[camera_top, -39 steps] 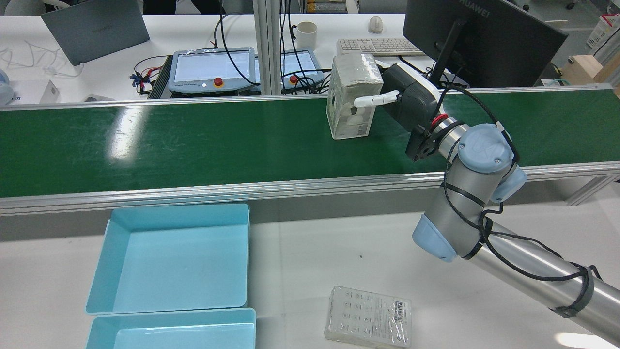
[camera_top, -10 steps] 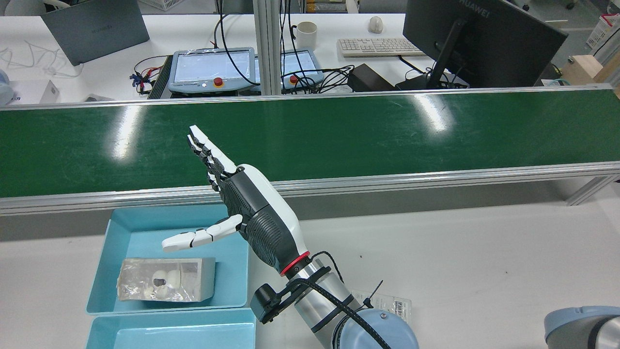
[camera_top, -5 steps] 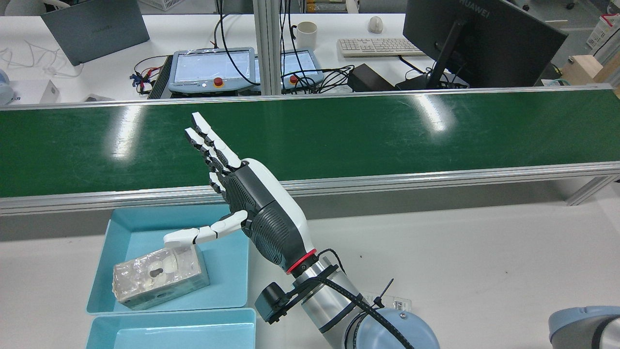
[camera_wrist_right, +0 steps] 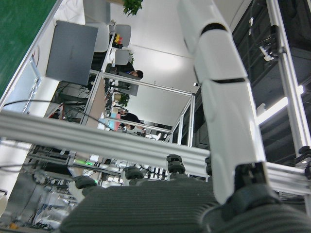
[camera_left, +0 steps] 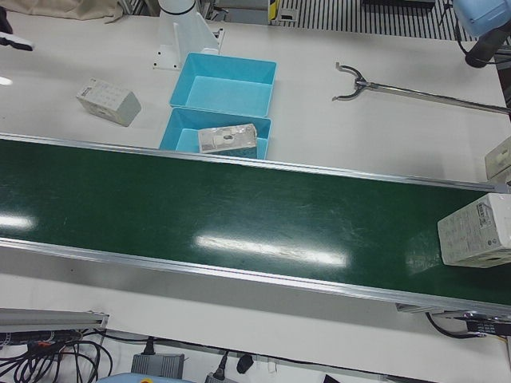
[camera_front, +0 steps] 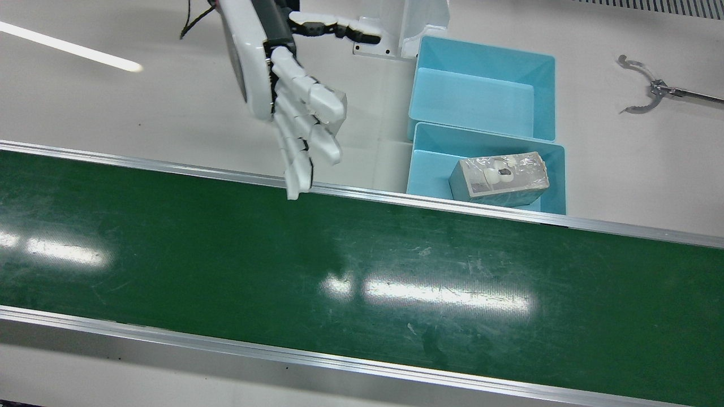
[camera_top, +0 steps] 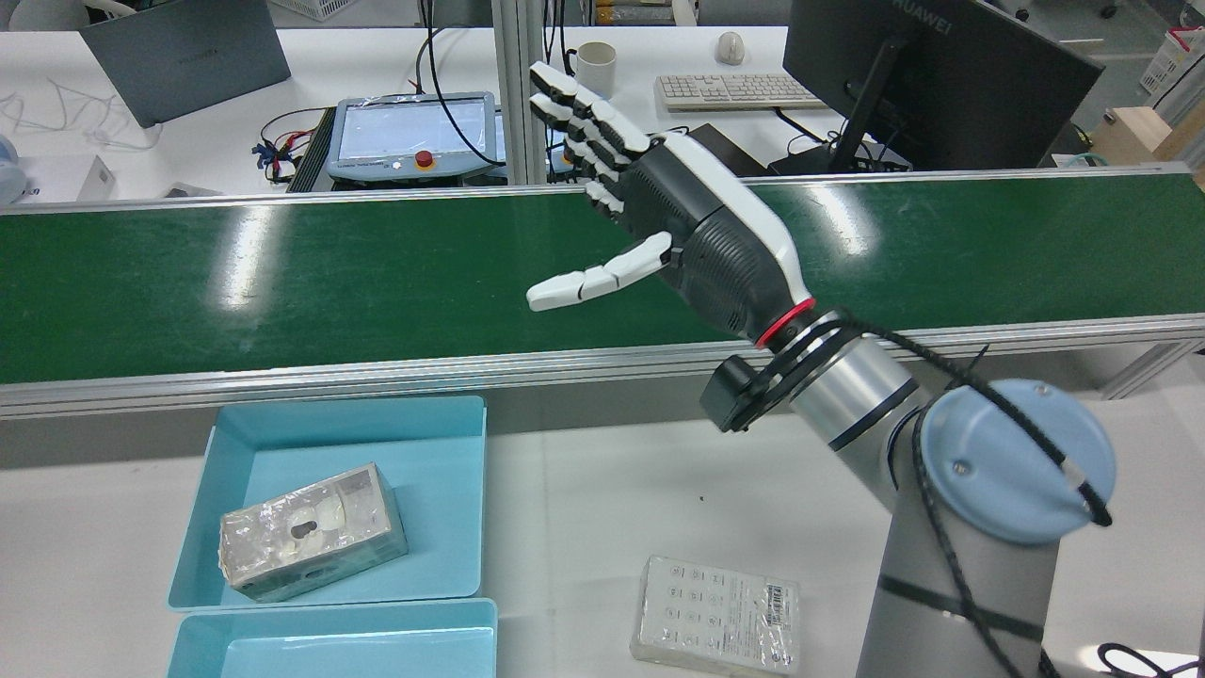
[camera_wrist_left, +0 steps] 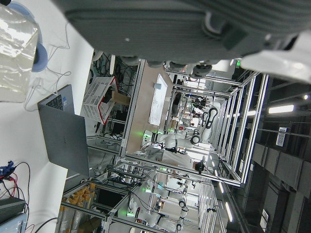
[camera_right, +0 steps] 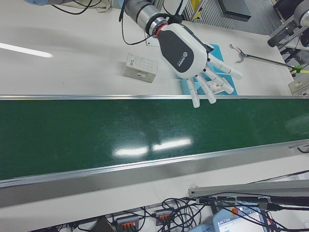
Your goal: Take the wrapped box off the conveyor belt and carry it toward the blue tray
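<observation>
While the rear view gives me the right robot hand (camera_top: 687,221) raised over the conveyor belt (camera_top: 282,282) with fingers spread and nothing in its grasp, only the left-front view shows a second white box (camera_left: 477,231) riding the belt at its far end. The front view puts that same hand (camera_front: 283,85) above the belt's near rail, beside the blue tray (camera_front: 430,152). I can see the wrapped box (camera_top: 311,532) lying on its side inside that tray, the one of the two trays nearer the belt; its long axis runs roughly along the belt, skewed a little, with the end nearer the hand angled toward the belt in the rear view. The rear view shows it rests toward the tray's side away from the belt. A flat white package (camera_top: 717,617) sits on the counter (camera_top: 800,490) (only the rear, left-front and right-front views catch it). Of my left robot hand (camera_wrist_left: 194,29) I get only a dark underside in its own camera, so I cannot tell its state.
</observation>
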Controlling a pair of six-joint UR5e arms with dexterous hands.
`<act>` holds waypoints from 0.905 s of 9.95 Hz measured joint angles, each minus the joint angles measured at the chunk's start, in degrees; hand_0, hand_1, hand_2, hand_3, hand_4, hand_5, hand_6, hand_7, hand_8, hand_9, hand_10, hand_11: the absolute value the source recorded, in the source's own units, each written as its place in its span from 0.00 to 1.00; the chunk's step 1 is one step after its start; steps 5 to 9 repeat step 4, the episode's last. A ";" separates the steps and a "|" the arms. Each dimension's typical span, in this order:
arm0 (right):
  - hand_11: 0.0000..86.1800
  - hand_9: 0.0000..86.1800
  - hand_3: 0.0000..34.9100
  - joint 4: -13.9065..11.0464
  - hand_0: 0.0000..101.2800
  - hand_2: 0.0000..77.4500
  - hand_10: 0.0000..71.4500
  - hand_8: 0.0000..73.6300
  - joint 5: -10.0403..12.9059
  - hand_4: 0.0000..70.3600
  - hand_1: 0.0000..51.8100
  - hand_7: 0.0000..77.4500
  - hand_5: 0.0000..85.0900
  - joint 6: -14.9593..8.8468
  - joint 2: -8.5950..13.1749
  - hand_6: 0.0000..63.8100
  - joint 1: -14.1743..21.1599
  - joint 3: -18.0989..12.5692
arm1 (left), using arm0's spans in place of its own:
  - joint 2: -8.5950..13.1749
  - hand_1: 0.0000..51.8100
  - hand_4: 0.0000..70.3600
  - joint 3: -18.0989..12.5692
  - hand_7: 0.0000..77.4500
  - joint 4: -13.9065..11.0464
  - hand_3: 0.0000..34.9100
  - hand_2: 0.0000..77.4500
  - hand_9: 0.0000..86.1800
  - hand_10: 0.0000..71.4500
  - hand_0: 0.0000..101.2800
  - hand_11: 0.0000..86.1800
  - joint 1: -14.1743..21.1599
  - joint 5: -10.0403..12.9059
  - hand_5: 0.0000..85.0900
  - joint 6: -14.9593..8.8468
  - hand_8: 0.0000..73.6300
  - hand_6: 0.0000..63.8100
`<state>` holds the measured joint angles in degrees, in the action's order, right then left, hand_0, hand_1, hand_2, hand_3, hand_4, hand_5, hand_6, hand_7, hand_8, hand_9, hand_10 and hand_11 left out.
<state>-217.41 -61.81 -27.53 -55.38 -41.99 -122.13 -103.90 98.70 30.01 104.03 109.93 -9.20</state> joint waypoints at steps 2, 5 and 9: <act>0.01 0.01 0.88 0.18 0.53 0.18 0.00 0.02 -5.20 0.01 0.42 0.04 0.04 5.99 -0.71 0.00 -6.28 5.69 | 0.00 0.00 0.00 0.00 0.00 0.00 0.00 0.01 0.00 0.01 0.00 0.00 0.00 0.00 0.01 0.00 0.00 0.00; 0.01 0.01 0.86 3.12 0.51 0.18 0.00 0.03 -8.99 0.01 0.38 0.02 0.03 9.64 -1.68 0.00 -10.08 9.67 | 0.00 0.00 0.00 0.00 0.00 0.00 0.00 0.01 0.00 0.00 0.00 0.00 0.00 0.00 0.01 0.00 0.00 0.00; 0.01 0.01 0.86 3.12 0.51 0.18 0.00 0.03 -8.99 0.01 0.38 0.02 0.03 9.64 -1.68 0.00 -10.08 9.67 | 0.00 0.00 0.00 0.00 0.00 0.00 0.00 0.01 0.00 0.00 0.00 0.00 0.00 0.00 0.01 0.00 0.00 0.00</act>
